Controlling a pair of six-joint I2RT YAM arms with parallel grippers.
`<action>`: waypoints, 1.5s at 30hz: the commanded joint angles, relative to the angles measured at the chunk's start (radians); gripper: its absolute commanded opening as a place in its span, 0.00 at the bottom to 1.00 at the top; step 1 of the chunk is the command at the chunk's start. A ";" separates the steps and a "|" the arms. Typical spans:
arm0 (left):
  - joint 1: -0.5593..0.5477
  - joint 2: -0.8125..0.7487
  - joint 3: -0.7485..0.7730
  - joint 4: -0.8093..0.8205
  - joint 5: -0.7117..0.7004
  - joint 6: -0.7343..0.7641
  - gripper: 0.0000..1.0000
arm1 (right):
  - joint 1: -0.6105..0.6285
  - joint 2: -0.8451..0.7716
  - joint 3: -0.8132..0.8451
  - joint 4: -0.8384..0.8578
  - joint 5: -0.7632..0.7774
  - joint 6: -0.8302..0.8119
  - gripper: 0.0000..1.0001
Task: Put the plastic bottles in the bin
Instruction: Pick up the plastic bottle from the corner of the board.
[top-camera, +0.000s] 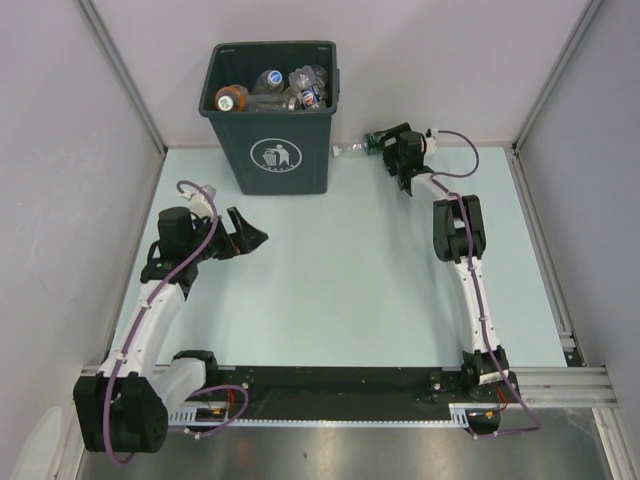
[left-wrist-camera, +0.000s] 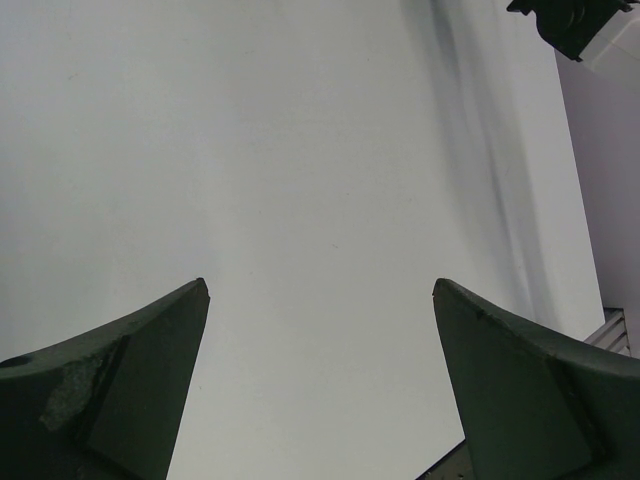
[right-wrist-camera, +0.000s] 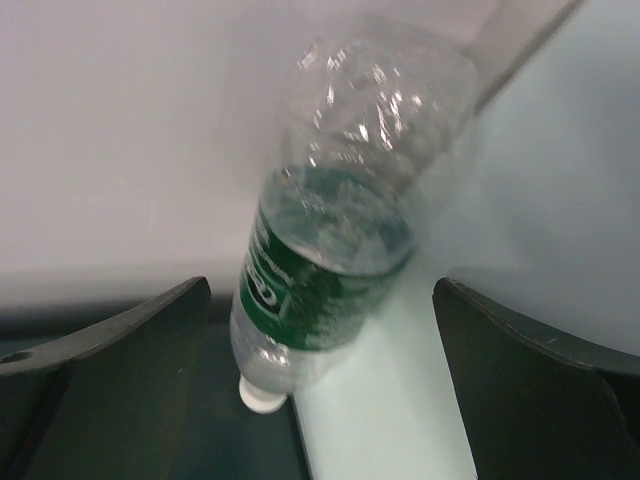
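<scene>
Several bottles (top-camera: 270, 82) lay in your bin (top-camera: 240, 150); one clear bottle (right-wrist-camera: 330, 250) was left, ungripped, inside your open right claw (right-wrist-camera: 320, 282); left claw (left-wrist-camera: 320, 282) open too.

The bin (top-camera: 270, 150), dark green-grey and tapered, stands upright at the far side of the bench (top-camera: 350, 280) and holds several plastic bottles (top-camera: 285, 88). One clear bottle (right-wrist-camera: 330, 250), green-labelled and white-capped, lies just right of it.

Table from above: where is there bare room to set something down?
The widest bare patch of the table lies between the left arm and the right arm, in front of the bin. It is crowded at the far edge, where a clear bottle sits between bin and right fingers.
</scene>
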 joint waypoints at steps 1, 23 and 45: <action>0.001 -0.005 -0.008 0.041 0.024 -0.012 1.00 | 0.003 0.070 0.150 0.012 0.053 0.027 1.00; 0.001 0.001 -0.004 0.020 -0.011 -0.003 1.00 | 0.021 0.311 0.369 0.178 0.165 -0.053 1.00; 0.001 0.007 -0.003 0.012 -0.025 -0.003 1.00 | 0.035 0.137 0.184 0.311 0.197 -0.202 0.42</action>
